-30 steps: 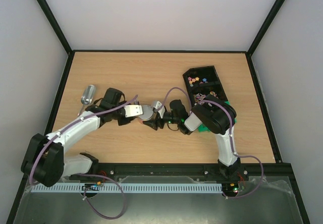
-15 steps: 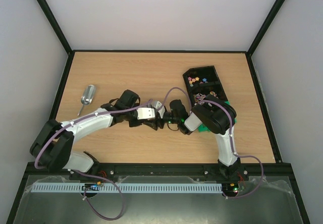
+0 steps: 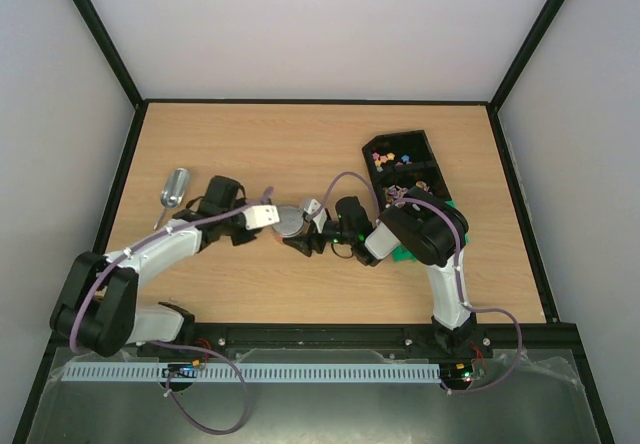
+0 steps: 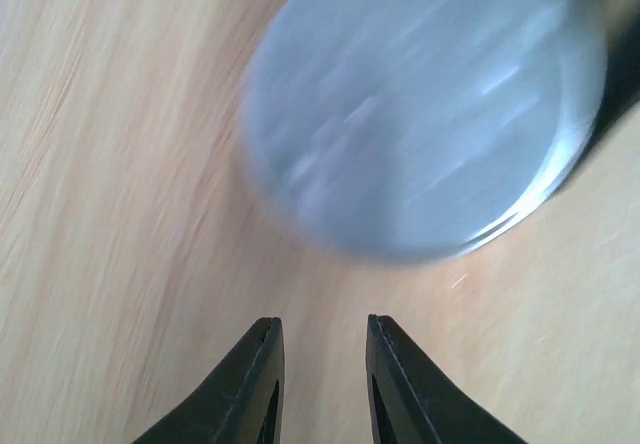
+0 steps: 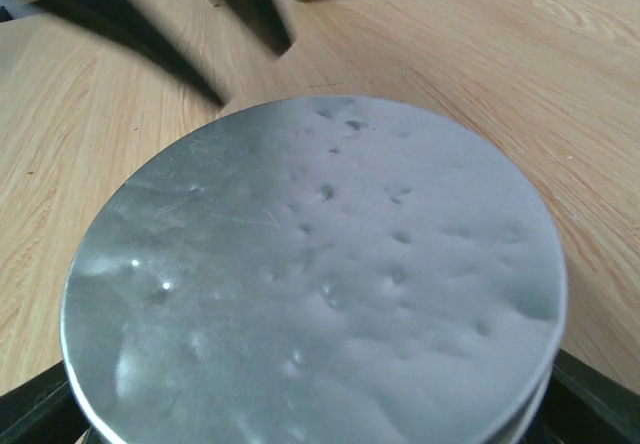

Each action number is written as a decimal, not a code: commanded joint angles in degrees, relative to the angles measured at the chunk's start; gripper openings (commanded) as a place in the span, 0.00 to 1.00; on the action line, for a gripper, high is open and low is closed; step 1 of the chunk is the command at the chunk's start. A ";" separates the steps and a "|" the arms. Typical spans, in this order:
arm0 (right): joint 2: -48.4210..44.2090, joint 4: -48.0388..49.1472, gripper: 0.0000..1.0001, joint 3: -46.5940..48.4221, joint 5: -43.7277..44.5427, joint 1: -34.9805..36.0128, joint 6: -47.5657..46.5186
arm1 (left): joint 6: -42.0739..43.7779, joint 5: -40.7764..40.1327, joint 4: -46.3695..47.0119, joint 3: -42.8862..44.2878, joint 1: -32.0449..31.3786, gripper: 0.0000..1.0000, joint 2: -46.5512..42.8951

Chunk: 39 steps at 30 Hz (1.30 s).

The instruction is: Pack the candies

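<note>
Left gripper (image 4: pixel 322 364) hovers just short of the round metal tin (image 5: pixel 310 274), fingers slightly parted on nothing. Right gripper (image 3: pixel 305 234) clamps that tin from the opposite side. Beyond it, rightward, tiny pink, yellow and blue candies (image 3: pixel 385 154) lie in a black tray (image 3: pixel 400 138).

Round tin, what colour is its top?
Shiny silver-grey, with little dents. The round tin shows best in the right wrist view.

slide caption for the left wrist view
Left gripper open over the wooden table, facing a blurred round metal tin.
</note>
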 commanded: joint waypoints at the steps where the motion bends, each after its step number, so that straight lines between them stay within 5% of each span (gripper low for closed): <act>1: 0.88 -3.73 0.31 -1.30 -3.13 0.24 -0.71 | 0.40 -3.83 -2.60 -0.56 6.18 0.28 -0.95; 8: 1.19 -3.85 0.31 -0.88 -3.40 0.26 -0.32 | -5.01 7.18 -8.21 2.72 -0.01 0.34 -5.39; 13: 1.43 -4.46 0.31 -0.44 -3.41 0.24 -0.25 | -6.09 2.88 -4.28 4.70 -7.66 0.35 -0.37; 21: 1.05 -4.26 0.31 -0.93 -3.34 0.24 -0.51 | -5.38 -2.10 -2.01 6.26 -9.68 0.32 4.68; 32: 1.14 -4.12 0.28 -0.94 -3.45 0.29 -0.79 | 1.20 -5.58 -1.65 -1.21 0.27 0.25 -0.81; 39: 1.23 -4.47 0.27 -0.64 -3.30 0.26 -0.70 | 1.00 -1.80 -3.44 1.30 7.26 0.25 -1.22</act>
